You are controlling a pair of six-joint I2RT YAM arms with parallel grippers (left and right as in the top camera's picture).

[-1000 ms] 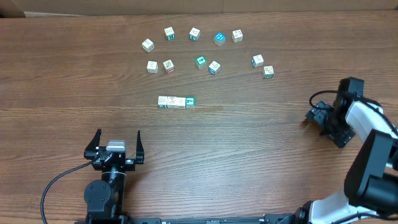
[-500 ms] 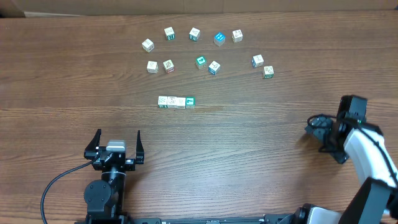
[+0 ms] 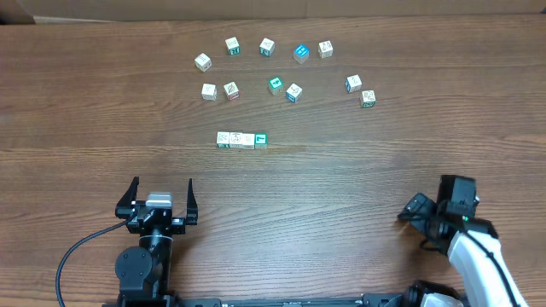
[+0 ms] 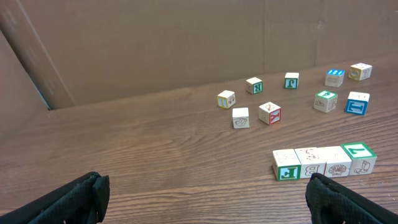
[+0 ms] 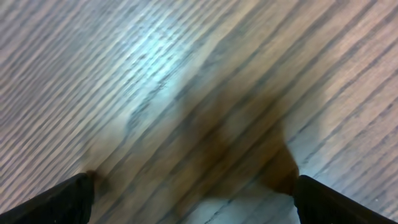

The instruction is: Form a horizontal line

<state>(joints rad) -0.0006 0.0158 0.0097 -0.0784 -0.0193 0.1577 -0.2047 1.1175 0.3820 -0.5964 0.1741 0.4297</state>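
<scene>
Status of the horizontal line (image 3: 242,140): we see four small wooden cubes touching side by side in a straight row on the table (image 3: 85,111), slightly left of centre in the overhead view. Its teal-topped end cube (image 3: 261,139) closes the right end of the row in that view. From the left wrist, the horizontal line (image 4: 323,163) lies ahead and to the right. We count eleven loose cubes (image 3: 275,83) of the same kind, scattered in two rough arcs beyond the row and well apart from it. We find the left gripper (image 3: 161,184) on the near side of the table, jaws spread wide with nothing between them, well apart from the row. The right gripper (image 3: 414,211) is at the near right, facing bare wood. Its wrist view is blurred, yet both fingers (image 5: 56,202) stand far apart at the lower corners, so we read these jaws as spread and empty
</scene>
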